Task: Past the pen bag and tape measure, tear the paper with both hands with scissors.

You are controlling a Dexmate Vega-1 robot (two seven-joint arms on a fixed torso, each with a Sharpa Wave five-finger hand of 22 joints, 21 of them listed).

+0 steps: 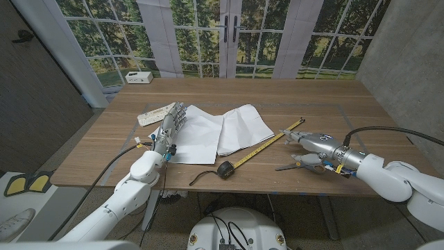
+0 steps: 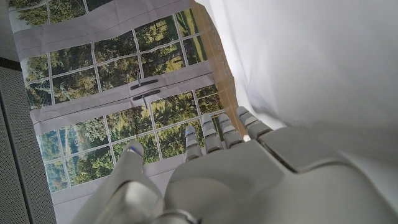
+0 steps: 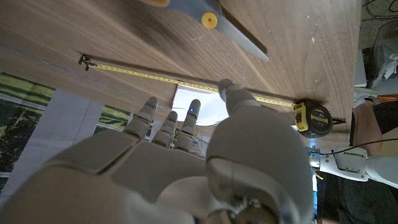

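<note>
the left hand (image 1: 168, 125) hovered over the left edge of the paper (image 1: 215, 130), fingers straight and close together, gripping nothing as far as the head view showed. the paper lay mid-table in two overlapping white sheets, one part folded over. if that hand only leaned on the edge, any pull from the other side would probably just drag the sheet and bunch it up instead of tearing.

the tape (image 1: 263, 147) was stretched out diagonally, its case (image 1: 225, 169) near the front edge, touching the paper's right corner. it sat right in the right arm's path, so a reach across could snag it and shove the sheet.

the right hand (image 1: 313, 144) hovered by the tape's far end, fingers loosely extended, empty. the scissors (image 1: 300, 164) lay just beside it, ungrabbed; a sloppy pinch could skid them off the front edge.
</note>
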